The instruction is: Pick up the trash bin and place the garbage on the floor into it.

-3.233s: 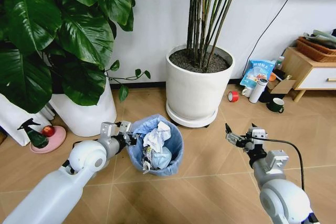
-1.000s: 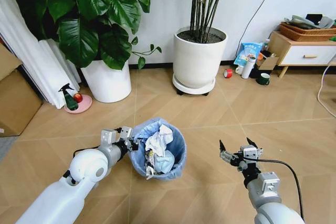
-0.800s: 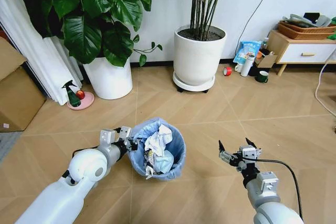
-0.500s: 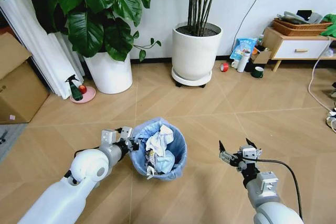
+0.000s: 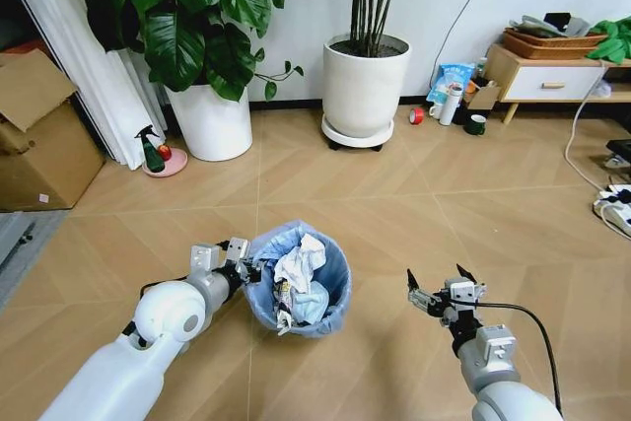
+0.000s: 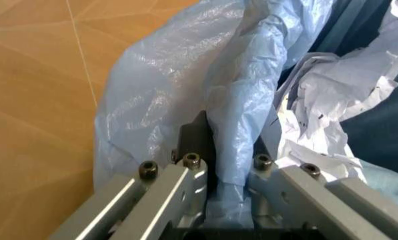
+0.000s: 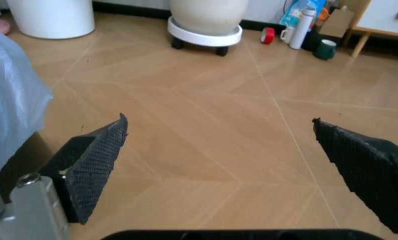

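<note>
The floor (image 5: 414, 204) of tan chevron boards stretches wide, with no loose litter on the bare boards around the robot. Against the far wall stand two white plant pots (image 5: 365, 91), a cardboard box (image 5: 44, 135) to the left and a low cabinet (image 5: 552, 71) to the right.

The trash bin (image 5: 296, 278) sits low in front of the robot, between the two arms. Its light-blue bag is folded over the rim, and inside lies the garbage (image 5: 296, 263): crumpled white paper on top, with blue-and-white wrappers and other scraps beneath, filling it close to the brim.

The left gripper (image 5: 235, 261) is clamped onto the near-left rim of the bin; the left wrist view shows its fingers (image 6: 189, 172) pinching the dark wall and the bag together. The right gripper (image 5: 443, 290) hangs above bare floor well to the right of the bin, its jaws spread wide and empty.

The main risk, as I judge it, is the one-sided grip: the bin could tilt or slide on the slick bag, and the paper heaped on top could spill out.
</note>
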